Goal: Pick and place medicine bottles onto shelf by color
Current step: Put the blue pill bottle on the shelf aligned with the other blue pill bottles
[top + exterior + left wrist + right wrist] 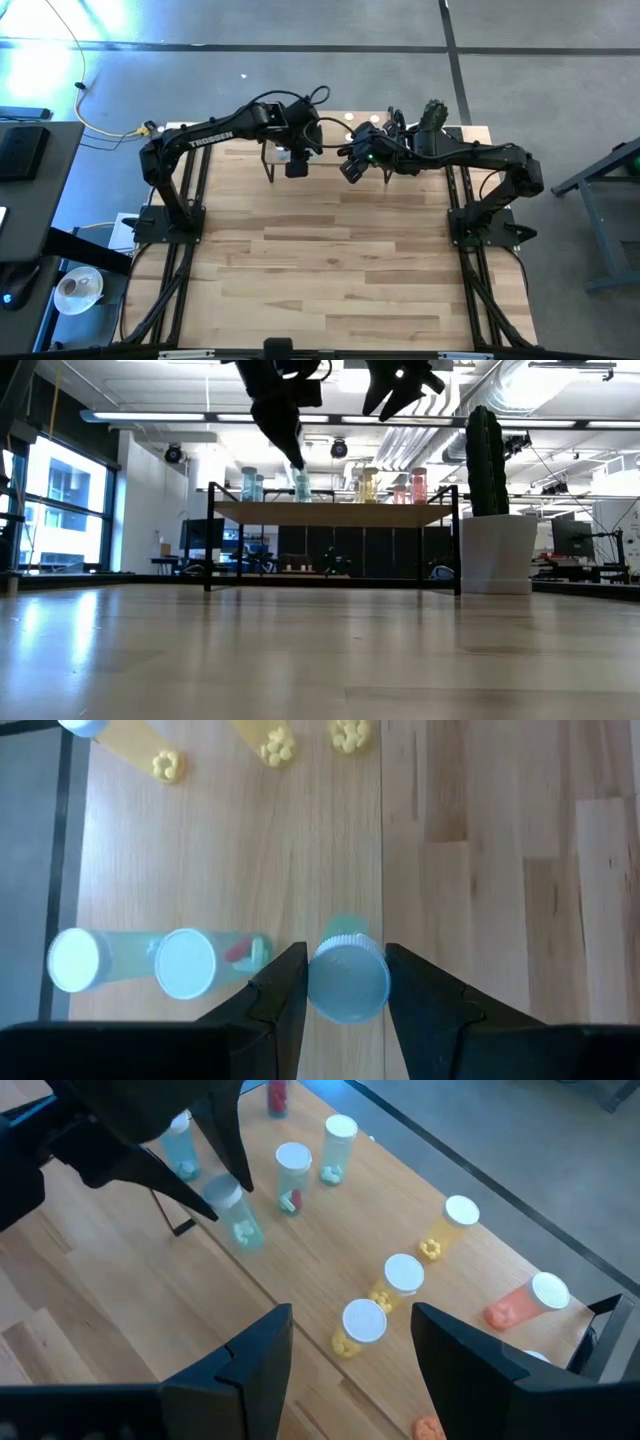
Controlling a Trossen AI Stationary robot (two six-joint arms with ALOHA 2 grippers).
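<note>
A pale-capped blue-green medicine bottle (347,980) is pinched upright in the left claw (345,985) over the low light-wood shelf (330,513), ready for setting beside matching blues.

A light-wood table (330,270) carries a low shelf (335,513) on black legs and a white cactus pot (495,555) beside it. On the shelf stand capped bottles: blue-green ones (292,1175), yellow ones (400,1280), pink ones (530,1302).
</note>
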